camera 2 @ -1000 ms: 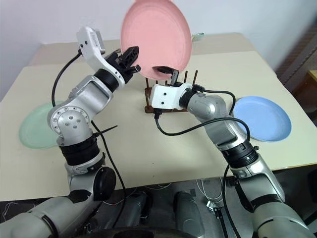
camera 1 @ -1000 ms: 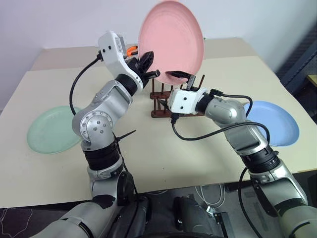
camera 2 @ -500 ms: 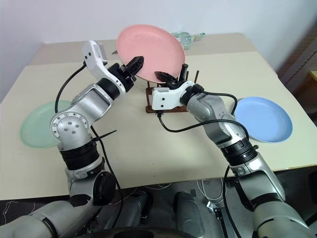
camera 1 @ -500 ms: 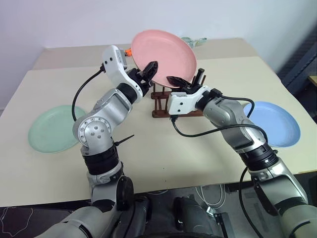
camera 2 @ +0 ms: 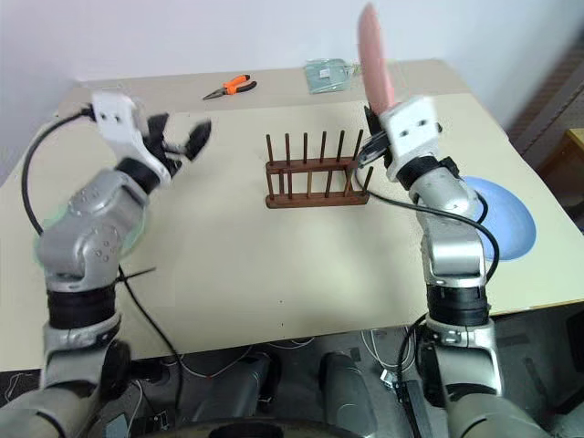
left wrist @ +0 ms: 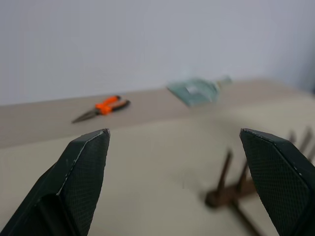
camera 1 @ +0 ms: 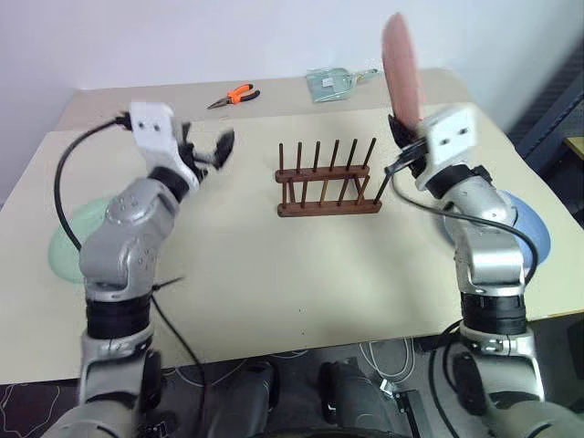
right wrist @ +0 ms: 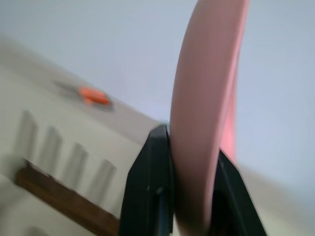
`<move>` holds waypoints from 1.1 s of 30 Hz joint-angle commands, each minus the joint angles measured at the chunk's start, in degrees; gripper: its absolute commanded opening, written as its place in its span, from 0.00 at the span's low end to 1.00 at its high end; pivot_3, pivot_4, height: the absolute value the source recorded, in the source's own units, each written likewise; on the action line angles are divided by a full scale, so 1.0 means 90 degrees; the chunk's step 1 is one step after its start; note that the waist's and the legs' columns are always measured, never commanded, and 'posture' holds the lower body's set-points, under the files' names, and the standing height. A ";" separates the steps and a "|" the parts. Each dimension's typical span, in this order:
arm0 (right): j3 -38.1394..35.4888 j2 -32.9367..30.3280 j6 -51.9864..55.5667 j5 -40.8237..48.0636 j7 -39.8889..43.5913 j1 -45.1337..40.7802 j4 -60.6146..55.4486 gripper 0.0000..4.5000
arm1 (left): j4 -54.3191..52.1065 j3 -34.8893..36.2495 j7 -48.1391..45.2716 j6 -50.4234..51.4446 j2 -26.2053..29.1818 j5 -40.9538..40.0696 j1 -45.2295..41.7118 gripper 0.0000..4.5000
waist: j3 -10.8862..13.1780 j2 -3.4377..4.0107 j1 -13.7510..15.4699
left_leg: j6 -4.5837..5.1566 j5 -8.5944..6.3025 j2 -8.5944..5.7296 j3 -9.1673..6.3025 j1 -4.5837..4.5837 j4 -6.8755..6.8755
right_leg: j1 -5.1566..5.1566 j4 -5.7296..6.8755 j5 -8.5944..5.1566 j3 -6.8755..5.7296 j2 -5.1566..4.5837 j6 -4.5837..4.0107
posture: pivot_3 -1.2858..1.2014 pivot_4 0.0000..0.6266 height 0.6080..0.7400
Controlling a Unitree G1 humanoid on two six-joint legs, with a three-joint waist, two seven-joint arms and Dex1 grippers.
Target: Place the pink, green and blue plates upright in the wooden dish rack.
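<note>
While the beige worktop (camera 1: 301,265) spreads wide beneath both arms, the pink plate (camera 1: 401,68) is up in the air, edge-on and upright, above and to the right of the wooden dish rack (camera 1: 327,182). The right gripper (right wrist: 189,162) has its fingers pinched tight on that plate's lower rim. Blue plate (camera 1: 534,233) lies flat at the right, partly behind the right arm; green plate (camera 1: 68,239) lies flat at the left, partly behind the left arm. The rack stands mid-worktop, every slot bare. Left gripper (left wrist: 182,167) hangs in the air to the rack's left, fingers spread wide, gripping nothing. Far back: orange-handled pliers (camera 1: 233,95) and a clear green dustpan.
</note>
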 commanded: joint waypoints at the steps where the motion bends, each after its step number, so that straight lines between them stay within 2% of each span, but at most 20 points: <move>1: -0.0608 0.0203 0.1214 0.1462 -0.0222 -0.0037 -0.0902 0.00 | -0.0521 -0.0391 -0.1077 -0.0475 0.0280 -0.0048 0.0497 0.96 | 0.0004 0.0006 0.0010 | 0.0003 -0.0002 0.0000 0.0000 -0.0001 0.0001 | 0.0000 0.0000 0.0000 -0.0001 -0.0004 -0.0001 | 0.52 0.24 0.91; 4: -0.0770 0.0392 0.1883 0.2157 -0.0595 -0.0079 -0.1219 0.00 | -0.0737 -0.0685 -0.1563 -0.0530 0.0383 -0.0074 0.0925 0.96 | 0.0008 0.0015 0.0009 | -0.0004 -0.0007 0.0000 0.0001 -0.0002 0.0001 | -0.0003 0.0001 -0.0010 -0.0003 -0.0009 -0.0020 | 0.52 0.24 0.91; 9: -0.0662 0.0464 0.2216 0.2467 -0.1001 0.0045 -0.1440 0.00 | -0.0946 -0.1078 -0.1799 -0.0534 0.0266 0.0037 0.1283 0.96 | 0.0009 0.0025 0.0010 | 0.0003 -0.0003 0.0000 0.0003 -0.0002 -0.0001 | -0.0004 -0.0001 -0.0011 -0.0006 -0.0013 -0.0021 | 0.52 0.24 0.91; 19: -0.0370 0.0300 0.2129 0.2218 -0.1293 0.0184 -0.0940 0.00 | -0.1060 -0.1252 -0.1928 -0.0530 0.0134 0.0104 0.1460 0.96 | 0.0010 0.0028 0.0006 | 0.0006 -0.0001 0.0000 0.0002 -0.0003 0.0000 | -0.0005 -0.0002 -0.0011 -0.0011 -0.0014 -0.0019 | 0.52 0.24 0.91; 22: -0.0202 0.0158 0.2041 0.2027 -0.1205 0.0165 -0.0684 0.27 | -0.1078 -0.1305 -0.1970 -0.0531 0.0138 0.0136 0.1508 0.97 | 0.0012 0.0030 0.0006 | 0.0007 -0.0001 0.0000 0.0003 -0.0003 0.0000 | -0.0005 -0.0002 -0.0011 -0.0012 -0.0013 -0.0019 | 0.52 0.24 0.91; 27: 0.0038 -0.0099 0.1557 0.1484 -0.1230 0.0009 -0.0440 0.83 | -0.1095 -0.1273 -0.2012 -0.0460 0.0139 0.0064 0.1552 1.00 | 0.0012 0.0030 0.0007 | 0.0007 -0.0001 0.0000 0.0003 -0.0004 0.0000 | -0.0004 -0.0002 -0.0011 -0.0013 -0.0014 -0.0019 | 0.52 0.24 0.91; 33: 0.0082 -0.0532 0.0676 0.0888 -0.1095 -0.0239 -0.0315 0.83 | -0.1103 -0.1116 -0.1976 -0.0414 0.0148 0.0032 0.1621 1.00 | 0.0013 0.0032 0.0007 | 0.0007 -0.0001 0.0000 0.0003 -0.0004 0.0001 | -0.0004 -0.0003 -0.0011 -0.0015 -0.0014 -0.0018 | 0.52 0.24 0.91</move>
